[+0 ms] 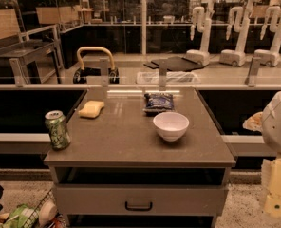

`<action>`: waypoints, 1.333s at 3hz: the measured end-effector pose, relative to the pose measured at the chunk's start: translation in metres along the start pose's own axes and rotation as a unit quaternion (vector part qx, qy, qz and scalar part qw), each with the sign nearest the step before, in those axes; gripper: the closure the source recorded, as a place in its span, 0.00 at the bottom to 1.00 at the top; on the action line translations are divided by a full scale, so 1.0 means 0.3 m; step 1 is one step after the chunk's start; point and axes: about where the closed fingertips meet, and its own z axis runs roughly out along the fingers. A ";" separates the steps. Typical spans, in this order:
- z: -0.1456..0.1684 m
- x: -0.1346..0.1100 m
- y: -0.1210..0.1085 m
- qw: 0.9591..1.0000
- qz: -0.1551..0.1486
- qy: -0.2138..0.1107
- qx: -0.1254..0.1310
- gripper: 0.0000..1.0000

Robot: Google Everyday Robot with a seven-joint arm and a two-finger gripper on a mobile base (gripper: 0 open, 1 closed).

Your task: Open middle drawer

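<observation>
The middle drawer (183, 198) is a wide grey front low on the cabinet, with a small black curved handle (138, 206) at its centre. It sits flush with the cabinet frame. Above it is a dark open recess (140, 175) with no front panel. My arm's white body (279, 127) comes in at the right edge. My gripper (276, 194) hangs below it as pale yellow parts, to the right of the cabinet at about drawer height. It is apart from the handle.
On the cabinet top (121, 146) stand a green can (58, 129), a yellow sponge (91, 109), a blue snack bag (159, 102) and a white bowl (171, 125). A wire basket of items (26, 215) sits on the floor at lower left. A glass railing (159, 75) runs behind.
</observation>
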 end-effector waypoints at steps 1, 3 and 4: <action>0.000 0.000 0.000 1.000 0.000 0.000 0.000 0.00; 0.224 0.025 0.142 0.999 0.019 0.027 -0.028 0.00; 0.412 0.079 0.246 0.997 0.045 0.029 -0.056 0.00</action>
